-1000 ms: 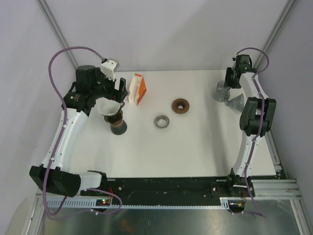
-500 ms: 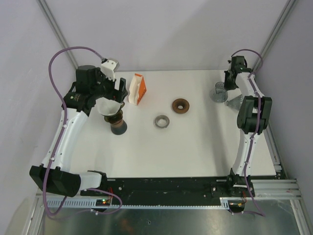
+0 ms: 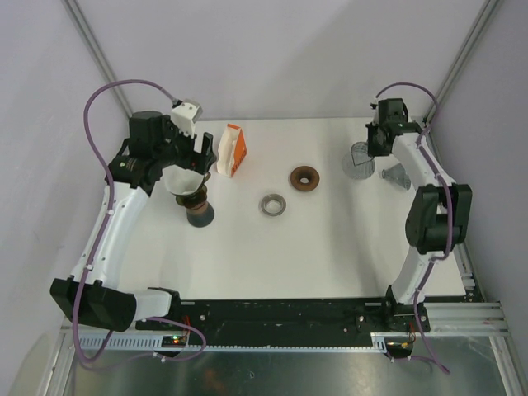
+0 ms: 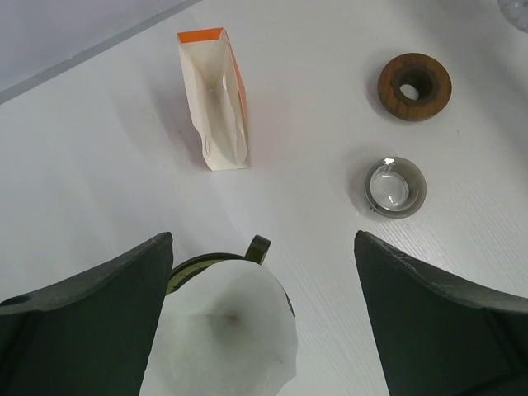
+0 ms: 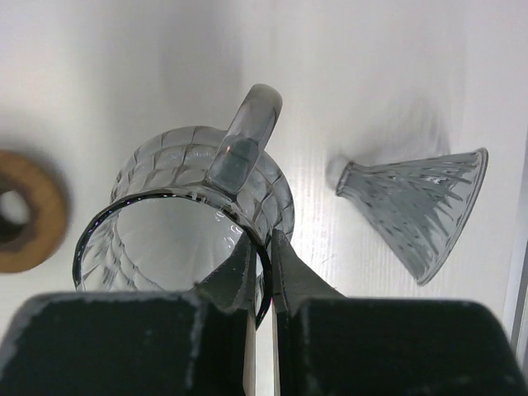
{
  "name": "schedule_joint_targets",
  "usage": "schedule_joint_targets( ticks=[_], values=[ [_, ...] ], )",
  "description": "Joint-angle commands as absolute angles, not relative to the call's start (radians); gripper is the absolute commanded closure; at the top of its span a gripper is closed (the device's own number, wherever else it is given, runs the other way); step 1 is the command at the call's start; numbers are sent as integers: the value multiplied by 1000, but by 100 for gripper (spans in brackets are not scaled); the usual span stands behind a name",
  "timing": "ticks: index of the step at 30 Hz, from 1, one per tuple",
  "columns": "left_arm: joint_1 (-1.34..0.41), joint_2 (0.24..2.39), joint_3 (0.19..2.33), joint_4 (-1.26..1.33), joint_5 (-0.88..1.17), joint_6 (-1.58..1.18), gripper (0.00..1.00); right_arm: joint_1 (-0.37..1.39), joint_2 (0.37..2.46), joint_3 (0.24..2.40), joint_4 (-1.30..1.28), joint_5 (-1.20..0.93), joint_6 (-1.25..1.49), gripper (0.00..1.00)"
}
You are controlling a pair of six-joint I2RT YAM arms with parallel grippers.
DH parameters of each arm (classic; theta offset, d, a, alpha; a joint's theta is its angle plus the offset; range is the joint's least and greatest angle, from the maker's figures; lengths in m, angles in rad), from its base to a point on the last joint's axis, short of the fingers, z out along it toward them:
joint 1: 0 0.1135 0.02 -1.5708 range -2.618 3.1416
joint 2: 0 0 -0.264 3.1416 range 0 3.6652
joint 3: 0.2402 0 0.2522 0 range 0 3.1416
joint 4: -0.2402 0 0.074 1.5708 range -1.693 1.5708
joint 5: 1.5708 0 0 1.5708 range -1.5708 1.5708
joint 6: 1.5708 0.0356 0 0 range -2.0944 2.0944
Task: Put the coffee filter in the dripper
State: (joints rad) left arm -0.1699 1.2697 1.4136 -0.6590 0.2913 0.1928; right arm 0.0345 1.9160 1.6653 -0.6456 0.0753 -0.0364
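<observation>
2 right fingers (image 5: 290, 279) pinch cup (image 5: 247, 177) rim, left gripper (image 4: 264, 239) wide, seemingly empty

White surface (image 3: 330, 247): carries all items listed below except the glass cup, which the right gripper holds above it.

Orange-and-white carton (image 4: 216, 99): far left area, one end open, white interior exposed.

Wooden ring (image 4: 414, 85): dark brown, round centre hole, lying flat near the centre of the surface.

Metal ring with clear centre (image 4: 395, 187): lying flat, near the wooden ring on its near-left side, not touching it.

Glass cup (image 5: 157, 161): quilted wall, one handle, far right area.

Ribbed glass cone (image 5: 421, 206): lying on its side just beside the glass cup.
</observation>
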Motion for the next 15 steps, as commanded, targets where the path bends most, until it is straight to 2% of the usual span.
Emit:
schedule_joint_targets(
  ticks=[1,15],
  values=[
    [-175,1266,1404,-629,306,213,4,133,1712,1611,-543,82,-42,100],
    [-175,1259,1384,-625,305,216,4,592,1564,1460,-600,-136,-169,100]
  ],
)
